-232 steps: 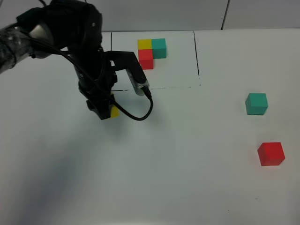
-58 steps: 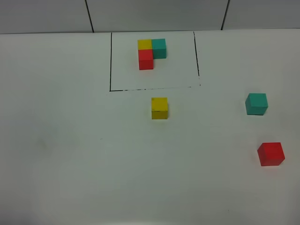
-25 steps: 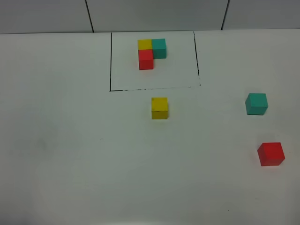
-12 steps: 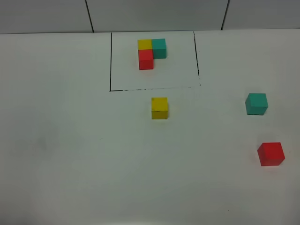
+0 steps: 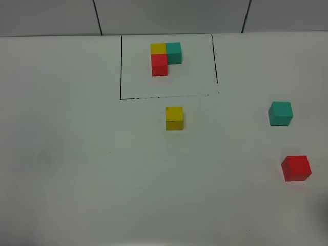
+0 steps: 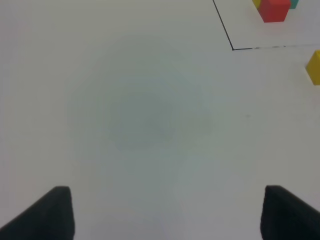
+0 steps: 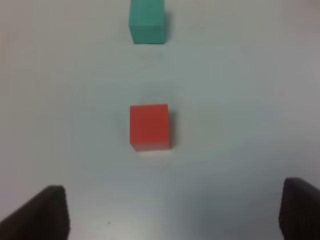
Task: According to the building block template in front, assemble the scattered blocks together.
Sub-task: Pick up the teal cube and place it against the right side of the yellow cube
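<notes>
The building block template point(image 5: 165, 58), a yellow, teal and red L, sits inside the black drawn rectangle at the back. Of the scattered blocks, the yellow cube point(image 5: 174, 118) lies just in front of the rectangle's front line. The teal cube point(image 5: 280, 113) and the red cube point(image 5: 296, 168) lie apart at the right. Neither arm shows in the overhead view. My left gripper point(image 6: 167, 215) is open over bare table, with the yellow cube point(image 6: 314, 66) far off at the picture's edge. My right gripper point(image 7: 172, 215) is open, with the red cube point(image 7: 149, 126) ahead of it and the teal cube point(image 7: 147, 21) beyond.
The white table point(image 5: 77, 164) stretches wide around the cubes. The rectangle's black corner point(image 6: 232, 48) and the template's red cube point(image 6: 273, 10) show in the left wrist view. A grey wall with dark seams point(image 5: 97, 15) runs along the back.
Since the earliest frame the left arm has left the overhead view, and the yellow cube now rests in front of the rectangle. Over the last second no cube has moved.
</notes>
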